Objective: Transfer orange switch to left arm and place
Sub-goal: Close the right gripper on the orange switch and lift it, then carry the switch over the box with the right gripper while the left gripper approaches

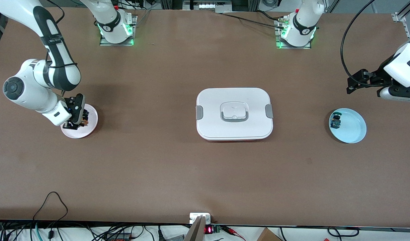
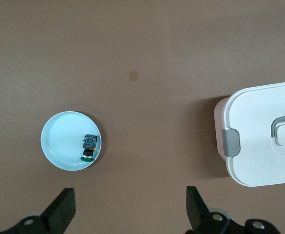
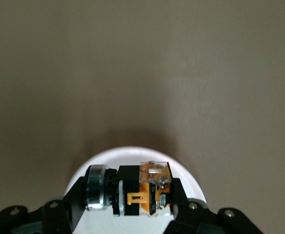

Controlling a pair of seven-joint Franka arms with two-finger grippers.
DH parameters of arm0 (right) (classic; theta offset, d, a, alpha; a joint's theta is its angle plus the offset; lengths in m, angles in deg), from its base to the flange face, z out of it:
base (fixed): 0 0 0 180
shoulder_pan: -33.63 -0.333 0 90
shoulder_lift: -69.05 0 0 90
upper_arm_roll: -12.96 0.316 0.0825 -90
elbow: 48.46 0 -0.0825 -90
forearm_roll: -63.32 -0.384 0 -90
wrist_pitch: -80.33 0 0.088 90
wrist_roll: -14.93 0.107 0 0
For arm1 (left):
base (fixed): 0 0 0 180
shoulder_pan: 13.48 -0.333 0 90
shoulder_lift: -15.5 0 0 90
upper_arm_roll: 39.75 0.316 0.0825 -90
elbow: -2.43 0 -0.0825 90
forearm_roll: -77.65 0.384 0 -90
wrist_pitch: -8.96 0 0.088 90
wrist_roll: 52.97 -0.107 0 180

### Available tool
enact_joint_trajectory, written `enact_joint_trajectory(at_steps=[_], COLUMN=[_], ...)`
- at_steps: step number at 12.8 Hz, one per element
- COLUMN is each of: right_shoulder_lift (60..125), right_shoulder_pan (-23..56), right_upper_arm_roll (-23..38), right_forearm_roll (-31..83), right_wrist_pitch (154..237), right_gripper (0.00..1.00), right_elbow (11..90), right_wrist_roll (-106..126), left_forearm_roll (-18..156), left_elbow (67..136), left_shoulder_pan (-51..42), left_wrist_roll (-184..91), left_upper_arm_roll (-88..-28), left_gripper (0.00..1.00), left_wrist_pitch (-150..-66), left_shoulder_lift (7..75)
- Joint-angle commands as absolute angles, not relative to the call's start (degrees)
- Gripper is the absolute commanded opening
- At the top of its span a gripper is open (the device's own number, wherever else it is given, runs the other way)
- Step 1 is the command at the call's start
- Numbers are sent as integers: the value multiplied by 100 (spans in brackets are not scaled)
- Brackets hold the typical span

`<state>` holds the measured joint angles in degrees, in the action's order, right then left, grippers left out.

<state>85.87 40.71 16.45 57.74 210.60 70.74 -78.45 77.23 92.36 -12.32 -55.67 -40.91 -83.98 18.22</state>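
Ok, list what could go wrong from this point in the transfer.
1. The right gripper is shut on the orange switch over the pink plate; the small part could slip or twist while carried.
2. The box sits mid-table between both arms; a low carry toward the left arm's end might hit it.
3. The left gripper waits open above the blue plate; a misaligned handover could drop the switch.

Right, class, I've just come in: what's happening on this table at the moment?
The right gripper is raised above the pink plate at its end of the table, shut on the orange switch. The switch has left the plate. The white box sits closed mid-table. The left gripper waits with its fingers open, above the table near the blue plate, which holds a second small switch with teal parts.
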Motion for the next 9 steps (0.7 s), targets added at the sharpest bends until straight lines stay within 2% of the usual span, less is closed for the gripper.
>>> enact_joint_trajectory(at_steps=[1,3,5,7,9], right_shoulder_lift=[8602,8602,8593,8593,8593], right_shoulder_pan=[4111,4093,4084,4093,4075], right_upper_arm_roll=[2007,2305,2648,3192,3579], right_forearm_roll=[4702,4119,3452,2925,1705], right_wrist_pitch=[19701,19128,18766,18738,18939], right_gripper=[0,0,0,0,0], right_elbow=[6275,5896,5649,5499,5481], right_wrist_roll=[-7807,-7526,-6946,-6910,-6971], left_forearm_roll=[7774,7564,7317,6863,6117], left_elbow=[9085,9094,9094,9111,9138], left_shoulder_pan=[-1198,-1233,-1164,-1023,-1022], left_wrist_roll=[-5517,-5535,-5552,-5570,-5535], left_upper_arm_roll=[-4080,-4080,-4089,-4115,-4212], left_gripper=[100,100,100,100,100], left_wrist_pitch=[-8306,-8184,-7597,-6581,-6197], left_shoulder_lift=[2006,2034,2060,2270,2350])
